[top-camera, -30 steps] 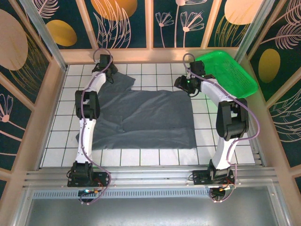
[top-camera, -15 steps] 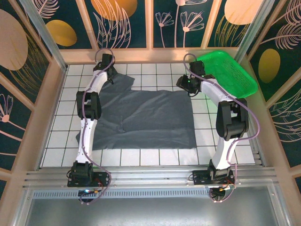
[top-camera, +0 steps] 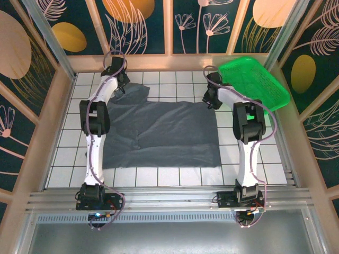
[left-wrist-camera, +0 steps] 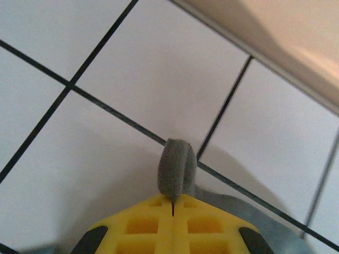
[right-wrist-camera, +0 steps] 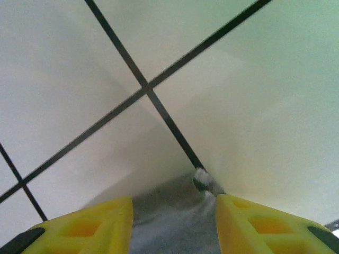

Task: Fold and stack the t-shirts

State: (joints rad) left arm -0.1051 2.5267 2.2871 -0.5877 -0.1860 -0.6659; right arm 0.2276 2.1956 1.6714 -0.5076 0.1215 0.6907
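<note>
The plain dark slate-grey cloth t-shirt (top-camera: 164, 132) lies spread flat on the white tiled counter (top-camera: 175, 177), with both arms at its far corners, probably to lift that edge for a fold. The left wrist view shows the left end effector (left-wrist-camera: 173, 203) pinched shut on a cloth pucker. The right end effector (right-wrist-camera: 175, 211) straddles its corner half open, gripping nothing.

t-shirt (top-camera: 169, 132): left edge under left arm (top-camera: 95, 119) | right tool (right-wrist-camera: 174, 205): fingers cropped at bottom
</note>
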